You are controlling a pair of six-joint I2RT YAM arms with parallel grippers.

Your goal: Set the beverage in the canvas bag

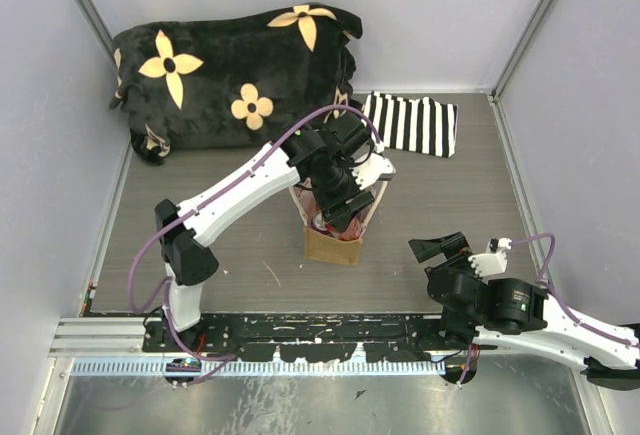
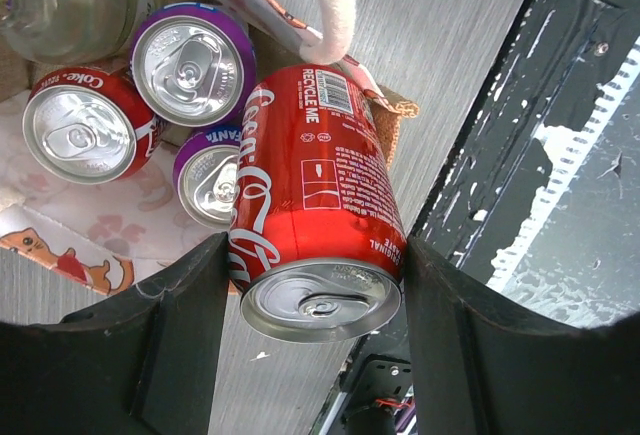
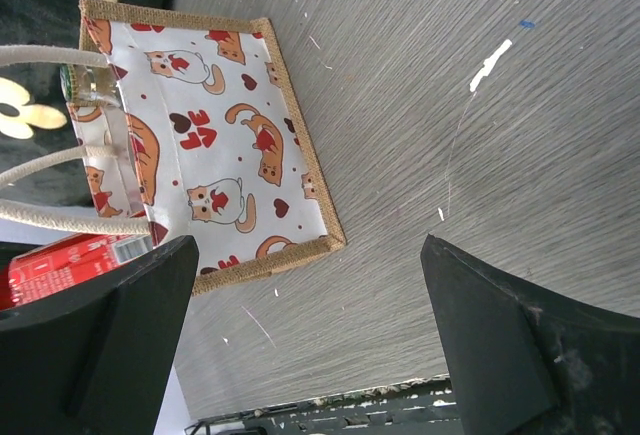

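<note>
Red can [image 2: 318,195] within left pincer [image 2: 315,255]

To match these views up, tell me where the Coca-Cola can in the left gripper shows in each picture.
Top external: Coca-Cola can near centre, mostly hidden under the left gripper, over the canvas bag.
Left wrist: can fills the lower centre, just right of the bag.
Right wrist: can is a red strip at the lower left edge.
Shared landmark: the canvas bag, in all three.

We're in a robotics lab cell: plain pale walls [image 1: 585,45] box in a grey wood-grain tabletop [image 1: 470,205]. Left arm [image 1: 235,195] and right arm [image 1: 545,320] are bolted to a scuffed black rail [image 1: 330,340] along the near edge.
</note>
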